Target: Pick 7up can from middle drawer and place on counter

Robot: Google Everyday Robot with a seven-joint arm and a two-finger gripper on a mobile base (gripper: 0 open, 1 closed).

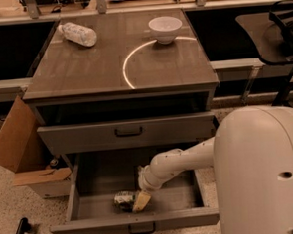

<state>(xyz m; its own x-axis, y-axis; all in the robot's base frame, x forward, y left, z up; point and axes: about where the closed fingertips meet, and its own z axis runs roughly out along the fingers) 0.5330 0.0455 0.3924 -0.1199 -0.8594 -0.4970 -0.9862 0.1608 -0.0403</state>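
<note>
The 7up can (124,201) lies on its side near the front of the open middle drawer (135,223), left of centre. My gripper (141,201) reaches down into the drawer from the right, and its pale tip is right against the can's right end. The arm's white wrist (151,177) is just above it. The can's right part is hidden behind the gripper. The counter (84,68) with the pale arc line is above the drawers. The upper handled drawer (128,132) is shut.
A crinkled clear plastic bottle (79,33) lies at the counter's back left. A white bowl (165,28) stands at the back right. A cardboard box (19,146) leans left of the cabinet. My white body (264,176) fills the lower right. A dark chair (280,26) stands at the far right.
</note>
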